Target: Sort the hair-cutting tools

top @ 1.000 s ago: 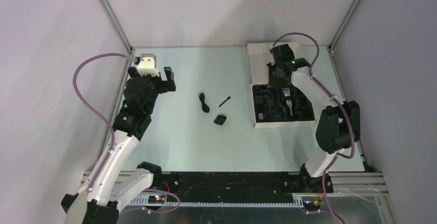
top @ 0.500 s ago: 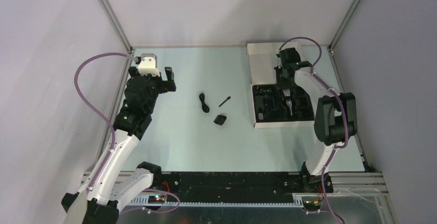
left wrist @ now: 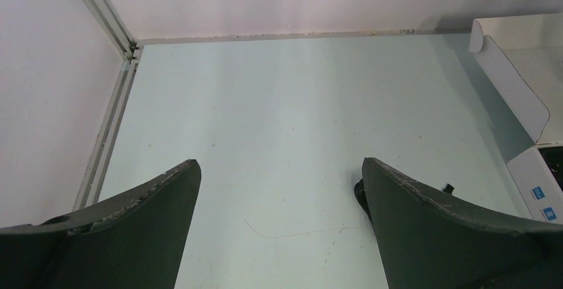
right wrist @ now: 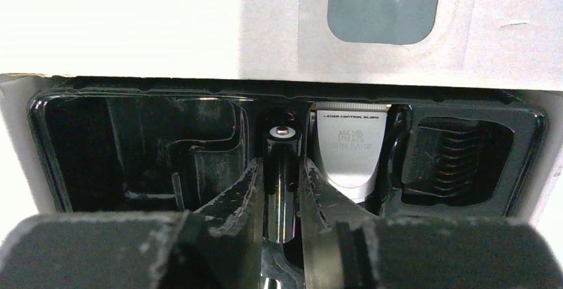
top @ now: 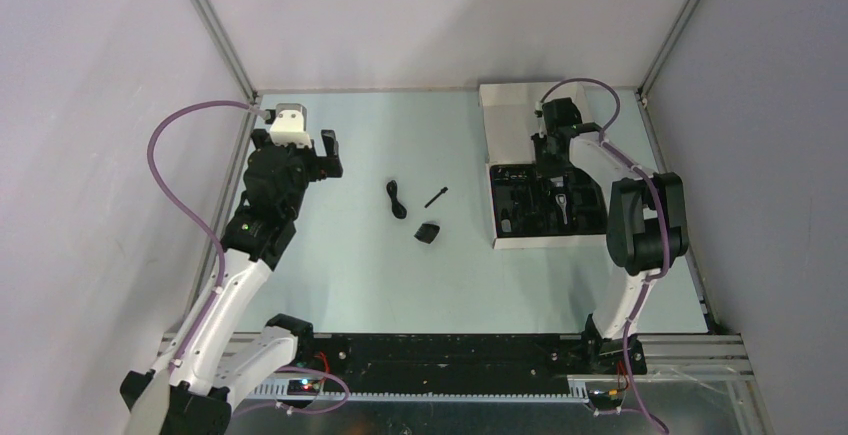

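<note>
A black coiled cord (top: 397, 198), a thin black stick-brush (top: 435, 196) and a black comb attachment (top: 429, 232) lie on the table's middle. The silver-faced clipper (right wrist: 350, 149) lies in the black tray (top: 545, 210) of the open white box, with a ribbed comb attachment (right wrist: 458, 153) in the slot to its right. My right gripper (right wrist: 282, 177) reaches down into the tray, and its fingers are opening at a glossy black cylinder (right wrist: 282, 159) just left of the clipper. My left gripper (left wrist: 279, 169) is open and empty above the table's back left.
The box's white lid (top: 510, 115) lies open flat behind the tray, with a clear window (right wrist: 385, 3). Frame posts stand at the back corners. The cord's end (left wrist: 359, 192) peeks out behind my left gripper's right finger.
My right wrist has shifted a little right and the gripper has come down into the tray. The left arm has barely moved.
</note>
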